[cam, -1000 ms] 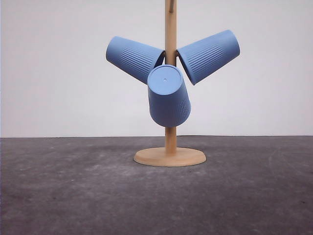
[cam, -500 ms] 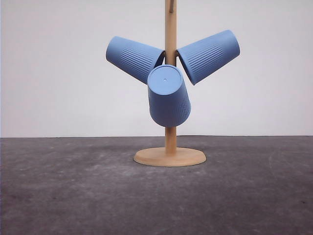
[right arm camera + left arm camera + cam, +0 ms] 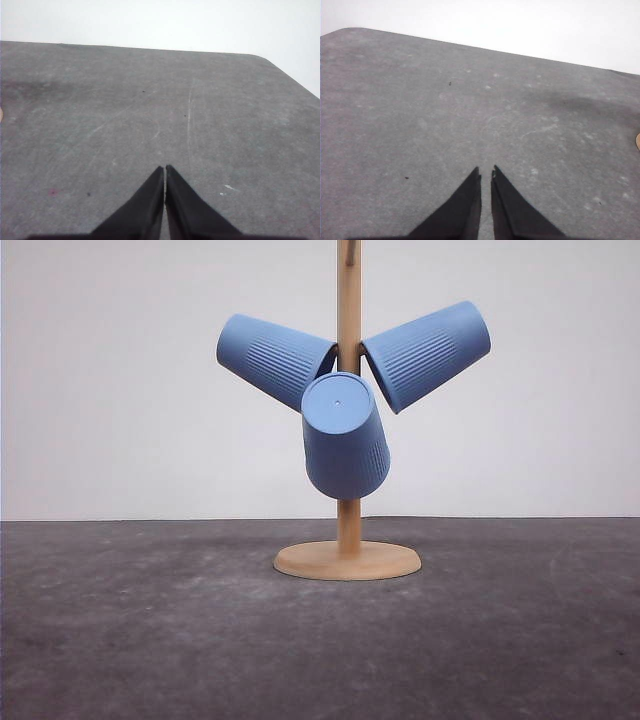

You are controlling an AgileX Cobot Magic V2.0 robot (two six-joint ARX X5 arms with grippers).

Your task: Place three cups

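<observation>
- Cups [image 3: 345,440] all hang on the rack [image 3: 348,560]; placing looks finished.
- Left gripper [image 3: 485,173] and right gripper [image 3: 165,169] are clenched, empty.
- Next: probably nothing.

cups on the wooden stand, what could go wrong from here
1. All three cups hang tilted on one thin pole; pulling one could knock its neighbour, since the left cup and front cup sit close together.
2. The round base is small, so a sideways tug might tip the stand.
3. Both the left gripper and right gripper are shut and must open before grasping.
</observation>
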